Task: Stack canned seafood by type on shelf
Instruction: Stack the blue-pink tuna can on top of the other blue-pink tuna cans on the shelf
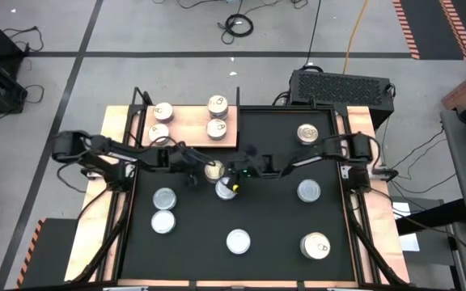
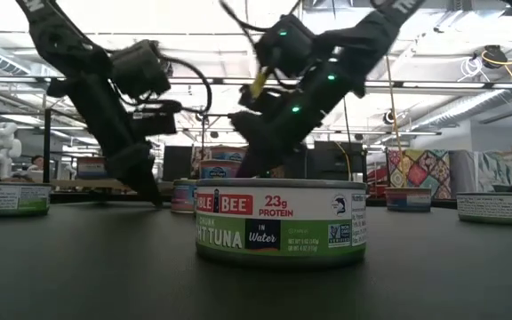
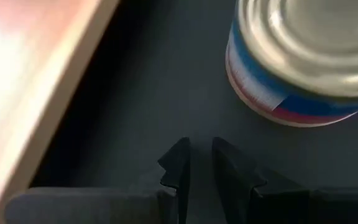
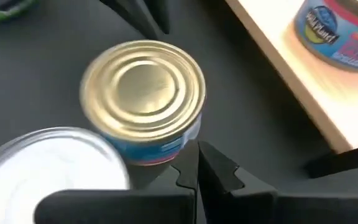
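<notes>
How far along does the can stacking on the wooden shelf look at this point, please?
Done: four tins sit on the shelf. In hand: nothing is gripped; the left gripper and the shut right gripper meet mid-mat at a gold-lidded tin and a silver tin. Left: those two plus six tins spread over the black mat.

On the black mat (image 1: 273, 218), both arms reach toward the centre: the left claw (image 1: 194, 164) and the right claw (image 1: 237, 174) flank a gold-lidded tin (image 1: 213, 170), with a silver tin (image 1: 226, 188) just near of it. The wooden shelf (image 1: 186, 129) at far left carries four tins, two to its left and two to its right. Six more tins lie scattered over the mat.
</notes>
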### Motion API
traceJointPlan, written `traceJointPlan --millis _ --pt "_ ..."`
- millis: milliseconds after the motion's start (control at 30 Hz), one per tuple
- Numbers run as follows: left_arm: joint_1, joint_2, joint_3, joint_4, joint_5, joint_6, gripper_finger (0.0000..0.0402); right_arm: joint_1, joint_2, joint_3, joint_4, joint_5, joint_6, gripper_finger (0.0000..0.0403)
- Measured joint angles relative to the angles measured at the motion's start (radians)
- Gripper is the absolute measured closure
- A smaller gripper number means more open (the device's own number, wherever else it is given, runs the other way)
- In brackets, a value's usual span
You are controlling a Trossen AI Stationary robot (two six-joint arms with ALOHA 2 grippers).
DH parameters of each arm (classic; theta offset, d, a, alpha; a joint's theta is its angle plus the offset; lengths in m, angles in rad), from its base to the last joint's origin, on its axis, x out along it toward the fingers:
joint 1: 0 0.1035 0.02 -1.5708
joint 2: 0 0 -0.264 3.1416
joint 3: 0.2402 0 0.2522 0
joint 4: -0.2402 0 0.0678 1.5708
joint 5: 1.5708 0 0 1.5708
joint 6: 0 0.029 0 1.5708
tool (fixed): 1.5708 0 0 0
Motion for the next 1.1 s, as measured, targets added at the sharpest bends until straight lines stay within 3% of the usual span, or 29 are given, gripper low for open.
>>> traceJointPlan --millis 167,400,500,800,1100 --pt "-0.002 0.049 0.000 0.068 0.001 -0.010 0.0330 0.002 0.056 0.115 -0.162 0.109 0.007 0.0402" --pt "-0.002 0.065 0.000 0.153 0.077 -0.001 0.0330 0.002 0.061 0.138 -0.224 0.086 0.077 0.0402" --pt "-0.002 0.065 0.000 0.155 0.082 -0.001 0.0330 0.002 0.061 0.138 -0.222 0.032 0.102 0.0403" --pt "-0.006 0.065 0.000 0.145 0.150 -0.028 0.0330 0.010 0.075 0.138 -0.231 0.000 0.143 0.0403" --pt "-0.024 0.065 0.000 0.145 0.159 -0.028 0.0330 0.034 0.078 0.137 -0.211 0.002 0.124 0.0403"
